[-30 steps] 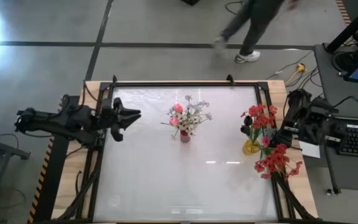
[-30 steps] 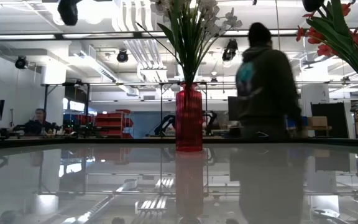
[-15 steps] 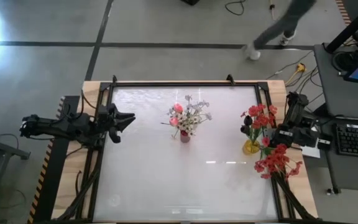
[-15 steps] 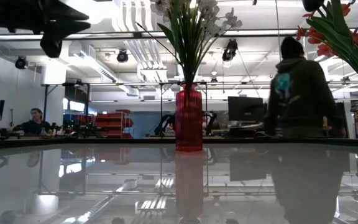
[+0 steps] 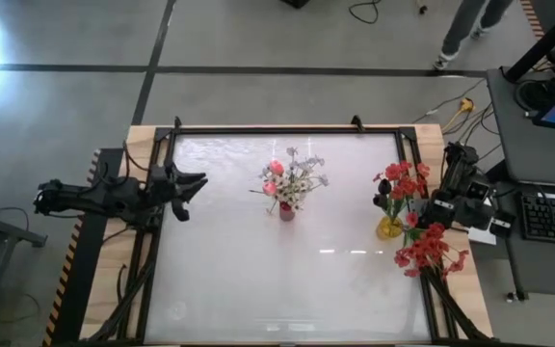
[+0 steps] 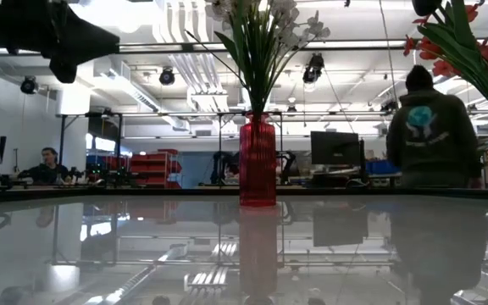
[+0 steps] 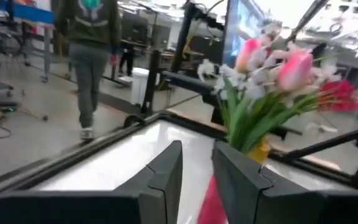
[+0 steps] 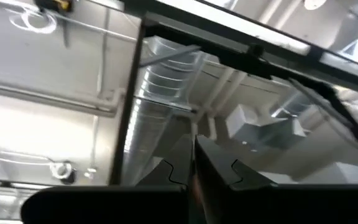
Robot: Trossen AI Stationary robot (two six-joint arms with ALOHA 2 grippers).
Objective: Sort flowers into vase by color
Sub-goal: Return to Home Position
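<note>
Dark left gripper [image 5: 193, 183], fingers slightly spread, hung at the left edge of the table [image 5: 258, 280], well apart from the red vase [image 5: 286, 210]. The right gripper [image 8: 193, 140], pressed together, pointed up near the yellow vase [image 5: 389, 228]. Sorting looked finished: pink and white flowers [image 5: 292, 178] stood in the red vase, red flowers [image 5: 405, 183] in the yellow.

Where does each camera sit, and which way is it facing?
High: overhead, straight down on the table; both arms, left hand at left edge.
Low: table height, level toward the red vase; left arm upper left.
Left wrist: past its fingers toward pink flowers.
Right wrist: past shut right hand, up at ceiling ducts.
Shared: high, low, left wrist see the red vase.
</note>
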